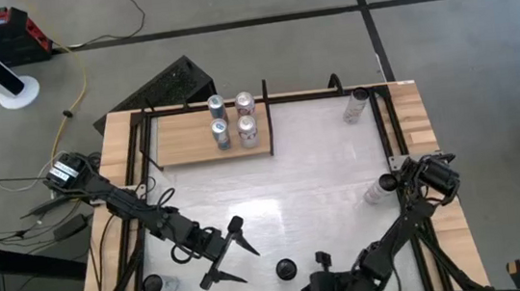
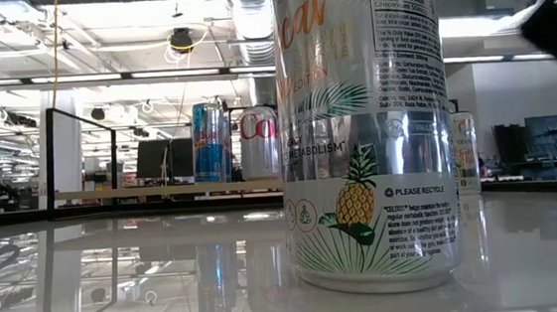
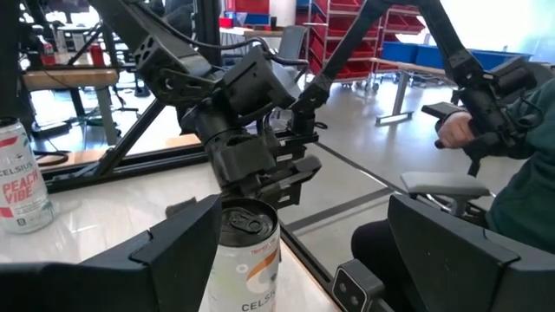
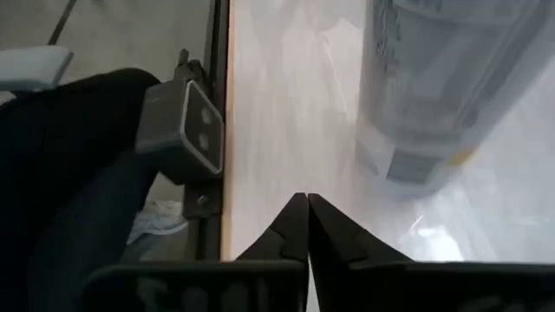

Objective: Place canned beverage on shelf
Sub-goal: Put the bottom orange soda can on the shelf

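Near edge of glossy white table: right gripper low at the front edge, fingers pressed together, clamped on nothing. Just beside it stands a silver pineapple-print beverage can, upright on the table. Left gripper sits just left of that can, fingers spread apart, nothing between them in the overhead view. Another upright can at the front left corner. Far side: flat light-brown wood-grain shelf with black rails, carrying four upright cans grouped at its right end.
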Robot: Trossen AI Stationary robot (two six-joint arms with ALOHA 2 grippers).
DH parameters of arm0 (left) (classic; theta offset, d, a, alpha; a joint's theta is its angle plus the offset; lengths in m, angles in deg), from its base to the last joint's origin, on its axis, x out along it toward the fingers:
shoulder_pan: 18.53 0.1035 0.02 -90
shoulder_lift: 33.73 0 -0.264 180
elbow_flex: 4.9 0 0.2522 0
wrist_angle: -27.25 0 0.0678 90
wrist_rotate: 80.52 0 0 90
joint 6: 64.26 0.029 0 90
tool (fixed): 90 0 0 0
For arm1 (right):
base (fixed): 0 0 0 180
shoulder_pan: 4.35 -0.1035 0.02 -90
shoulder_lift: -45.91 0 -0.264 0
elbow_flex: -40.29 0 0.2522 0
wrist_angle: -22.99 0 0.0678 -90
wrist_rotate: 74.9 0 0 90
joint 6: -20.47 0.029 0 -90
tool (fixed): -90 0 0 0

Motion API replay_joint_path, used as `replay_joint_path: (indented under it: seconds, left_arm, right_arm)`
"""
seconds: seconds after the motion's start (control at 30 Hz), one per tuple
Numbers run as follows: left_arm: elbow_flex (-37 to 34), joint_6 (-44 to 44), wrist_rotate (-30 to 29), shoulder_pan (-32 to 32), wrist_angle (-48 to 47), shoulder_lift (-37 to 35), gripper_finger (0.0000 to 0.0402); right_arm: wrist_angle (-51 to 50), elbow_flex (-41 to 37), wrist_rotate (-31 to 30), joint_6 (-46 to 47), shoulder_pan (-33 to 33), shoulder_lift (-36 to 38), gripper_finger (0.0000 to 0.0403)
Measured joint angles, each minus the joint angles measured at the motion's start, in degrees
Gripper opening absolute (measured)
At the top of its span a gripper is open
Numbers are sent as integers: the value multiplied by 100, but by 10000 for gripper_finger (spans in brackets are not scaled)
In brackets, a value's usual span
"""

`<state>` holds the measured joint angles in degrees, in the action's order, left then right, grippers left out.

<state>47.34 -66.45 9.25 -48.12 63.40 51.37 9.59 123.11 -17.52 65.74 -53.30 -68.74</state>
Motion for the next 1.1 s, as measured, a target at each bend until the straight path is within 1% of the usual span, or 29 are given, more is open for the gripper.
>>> replay_joint_path:
  seconds: [0.13,0.37,0.53,0.87,1.03,1.1]
  left_arm:
    - [0,0,2,0,-34,0,314]
    - [0,0,2,0,-34,-2,314]
    - [2,2,-1,22,-42,-2,314]
    - [4,34,-34,22,-189,-2,314]
    - [4,268,-449,25,-217,-4,314]
    - [4,333,-517,55,-238,-5,314]
  right_arm:
    - [21,0,77,-526,213,0,15]
    - [359,2,677,-1194,636,0,22]
    - [326,3,850,-1588,914,0,17]
    - [211,7,872,-2016,1436,0,19]
    - [282,4,701,-2032,1689,0,19]
    - [320,7,703,-2030,1770,0,19]
